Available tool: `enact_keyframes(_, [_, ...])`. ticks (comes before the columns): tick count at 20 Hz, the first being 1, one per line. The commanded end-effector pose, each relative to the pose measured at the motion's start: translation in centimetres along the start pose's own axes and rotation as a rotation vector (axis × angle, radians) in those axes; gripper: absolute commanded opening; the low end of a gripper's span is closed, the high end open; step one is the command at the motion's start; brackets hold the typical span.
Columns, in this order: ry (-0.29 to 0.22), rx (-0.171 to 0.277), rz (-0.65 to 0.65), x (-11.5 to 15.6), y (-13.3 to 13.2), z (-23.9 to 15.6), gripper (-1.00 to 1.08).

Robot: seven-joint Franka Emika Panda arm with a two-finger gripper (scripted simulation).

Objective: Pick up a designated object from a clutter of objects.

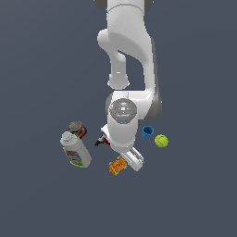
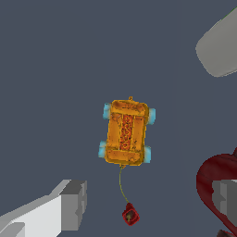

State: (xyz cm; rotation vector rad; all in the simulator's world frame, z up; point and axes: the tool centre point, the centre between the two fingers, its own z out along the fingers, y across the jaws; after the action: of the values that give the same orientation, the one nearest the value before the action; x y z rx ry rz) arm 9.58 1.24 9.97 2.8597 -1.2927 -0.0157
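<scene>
Lying flat on bare grey floor, orange block (image 2: 126, 132) — open floor along all four edges. Gripper (image 2: 148, 203) spread wide above it, holding nothing. Wrist view alone shows its thin cord to a small red tag (image 2: 130, 215); red object (image 2: 217, 180) near one finger. Exterior view adds white bottle (image 1: 76, 150), well apart.

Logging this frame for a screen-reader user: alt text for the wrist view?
An orange block with light-blue corners lies flat on the dark grey floor, centred below the open pincer. A thin cord runs from it to a small red tag. Part of a dark red object and a white bottle sit at the frame's edges.
</scene>
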Motion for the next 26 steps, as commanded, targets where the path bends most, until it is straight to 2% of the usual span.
enact_keyframes(1, [0.003, 0.003, 0.042, 0.0, -0.5, 1.2, 1.00])
enact_keyframes(8, [0.007, 0.007, 0.108, -0.1, -1.2, 3.2, 1.00])
enact_keyframes(17, [0.007, 0.007, 0.114, -0.2, -1.2, 4.0, 1.00])
enact_keyframes(26, [0.007, 0.007, 0.118, -0.2, -1.2, 8.0, 1.00])
